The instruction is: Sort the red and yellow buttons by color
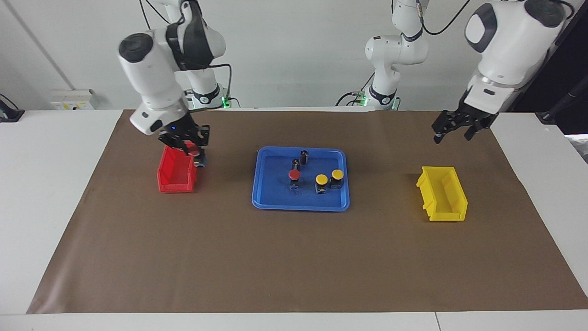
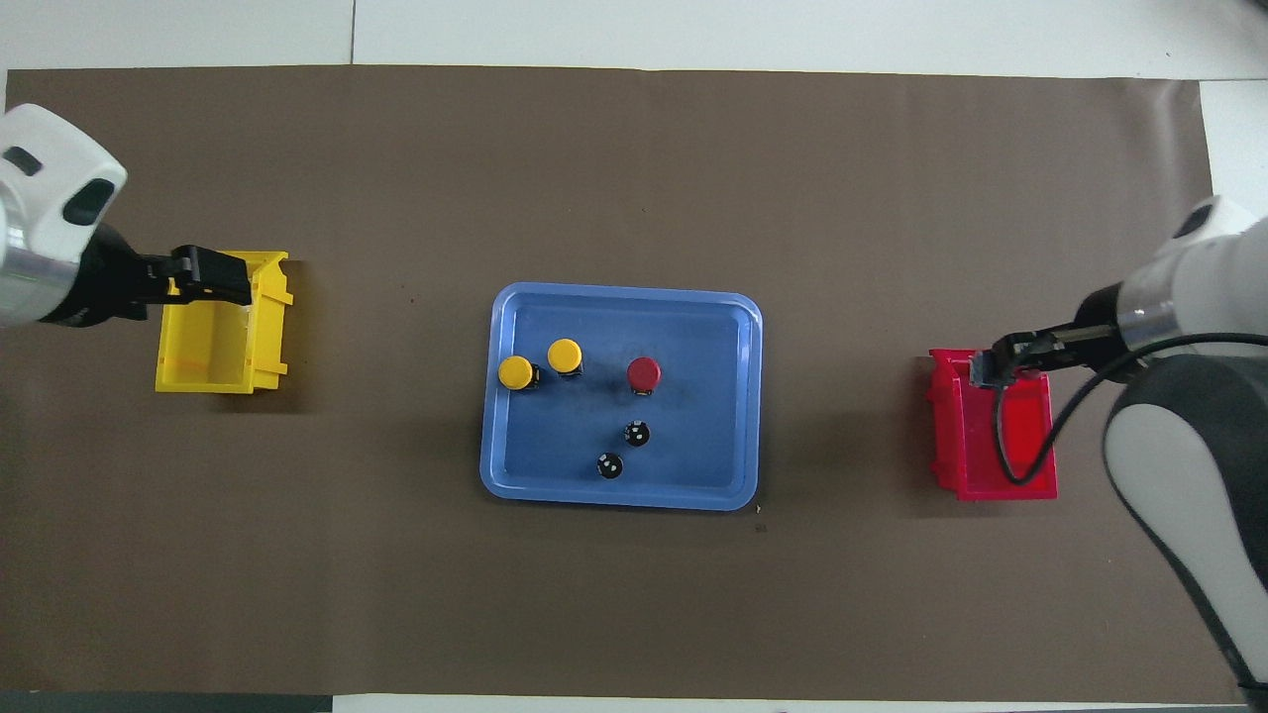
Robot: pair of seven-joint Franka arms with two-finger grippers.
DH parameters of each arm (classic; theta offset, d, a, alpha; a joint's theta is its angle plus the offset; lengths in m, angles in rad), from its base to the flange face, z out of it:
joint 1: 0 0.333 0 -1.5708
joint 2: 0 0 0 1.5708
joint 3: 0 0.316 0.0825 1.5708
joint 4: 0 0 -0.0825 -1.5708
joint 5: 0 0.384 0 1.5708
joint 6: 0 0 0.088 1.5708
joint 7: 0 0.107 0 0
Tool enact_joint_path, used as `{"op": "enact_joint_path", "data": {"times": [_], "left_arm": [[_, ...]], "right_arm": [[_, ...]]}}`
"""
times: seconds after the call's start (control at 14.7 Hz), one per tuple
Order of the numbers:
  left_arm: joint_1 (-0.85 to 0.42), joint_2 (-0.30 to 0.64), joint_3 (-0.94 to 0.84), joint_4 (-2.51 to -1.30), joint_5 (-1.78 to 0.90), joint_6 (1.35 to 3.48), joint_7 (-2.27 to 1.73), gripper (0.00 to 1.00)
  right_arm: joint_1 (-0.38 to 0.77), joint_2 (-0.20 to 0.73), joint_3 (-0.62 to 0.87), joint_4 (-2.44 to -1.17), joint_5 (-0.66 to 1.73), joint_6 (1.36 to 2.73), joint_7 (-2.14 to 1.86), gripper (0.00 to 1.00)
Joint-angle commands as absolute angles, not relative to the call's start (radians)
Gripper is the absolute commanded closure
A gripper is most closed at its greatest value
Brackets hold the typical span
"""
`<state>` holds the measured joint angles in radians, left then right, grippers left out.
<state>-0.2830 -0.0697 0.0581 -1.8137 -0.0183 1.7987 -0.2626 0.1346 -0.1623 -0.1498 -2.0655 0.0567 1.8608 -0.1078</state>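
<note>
Now the right tool is pinching a red button and hangs over the corner of the red bin that is farthest from the robots and nearest the tray; in the overhead view it sits right at the bin's rim. Because the button is over the edge and not the middle, letting go here could drop it onto the wall and tip it out onto the mat; the dangling cable draped across the bin might also snag. On the blue tray remain one red button, two yellow buttons side by side, and two dark cylinders. The right arm is bent high at the elbow, wrist angled down toward the bin. The left tool, fingers spread and empty, hovers over the yellow bin, its arm reaching down from above, moving toward the tray.
</note>
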Motion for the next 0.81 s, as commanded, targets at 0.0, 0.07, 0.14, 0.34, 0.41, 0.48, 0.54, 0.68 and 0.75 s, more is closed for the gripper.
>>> {"op": "enact_joint_path", "data": {"times": [0.0, 0.07, 0.14, 0.34, 0.41, 0.48, 0.54, 0.68, 0.75], "left_arm": [[-0.383, -0.086, 0.066, -1.874, -0.026, 1.873, -0.383, 0.0], [-0.42, -0.074, 0.066, -1.878, -0.032, 1.893, -0.438, 0.0], [-0.455, -0.06, 0.066, -1.878, -0.032, 1.905, -0.486, 0.0], [-0.546, 0.032, 0.066, -1.888, -0.038, 2.017, -0.599, 0.0], [-0.566, 0.069, 0.066, -1.89, -0.038, 2.058, -0.635, 0.0], [-0.581, 0.093, 0.066, -1.9, -0.038, 2.097, -0.646, 0.01], [-0.595, 0.109, 0.066, -1.928, -0.038, 2.136, -0.652, 0.02], [-0.624, 0.109, 0.066, -2.003, -0.038, 2.216, -0.673, 0.08], [-0.626, 0.113, 0.066, -2.019, -0.038, 2.239, -0.673, 0.1]], "right_arm": [[0.034, -0.29, -0.133, -2.291, 0.067, 1.964, -0.227, 0.72], [0.029, -0.298, -0.133, -2.327, 0.067, 2.0, -0.247, 0.72], [0.029, -0.298, -0.133, -2.339, 0.067, 2.012, -0.247, 0.72], [0.031, -0.262, -0.133, -2.391, 0.054, 2.101, -0.258, 0.72], [0.034, -0.259, -0.133, -2.408, 0.054, 2.123, -0.259, 0.72], [0.038, -0.252, -0.133, -2.416, 0.054, 2.131, -0.256, 0.72], [0.04, -0.247, -0.133, -2.424, 0.049, 2.137, -0.256, 0.72], [0.04, -0.244, -0.133, -2.454, 0.028, 2.151, -0.258, 0.72], [0.038, -0.244, -0.133, -2.467, 0.022, 2.152, -0.258, 0.72]]}}
